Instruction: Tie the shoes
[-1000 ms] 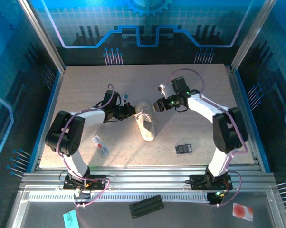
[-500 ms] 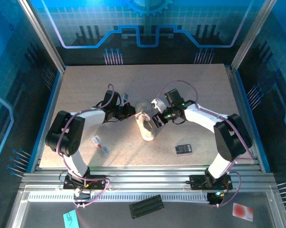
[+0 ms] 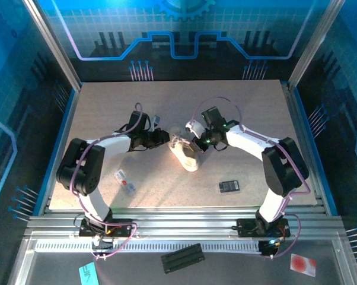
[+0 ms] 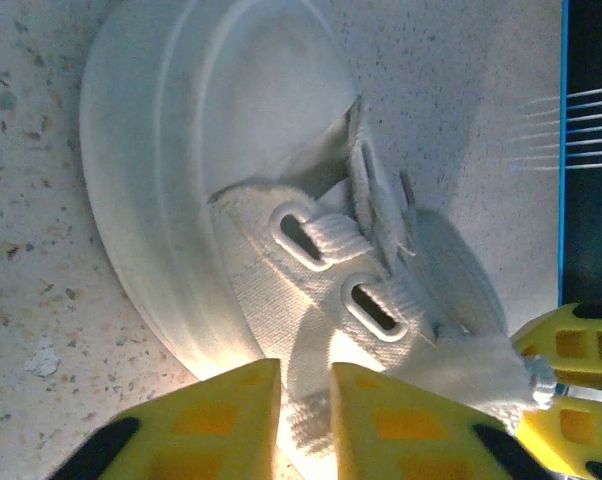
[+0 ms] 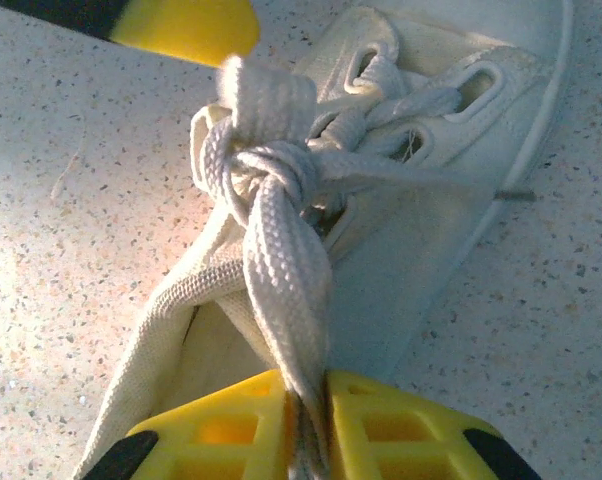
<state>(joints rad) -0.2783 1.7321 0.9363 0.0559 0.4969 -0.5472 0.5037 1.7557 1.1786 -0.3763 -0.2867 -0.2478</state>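
Within right gripper (image 5: 306, 405) — sneaker lace (image 5: 281, 260)

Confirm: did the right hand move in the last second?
Yes. Against the black device, the right hand shifted left and toward the near edge of the table, onto the sneaker, shut on a lace.

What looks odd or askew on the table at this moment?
The shoe lies slanted in the middle of the table, and its lace is bunched in a tangled knot, not a bow; the right pincer pinches one strand. A packet and a black device lie loose nearby.
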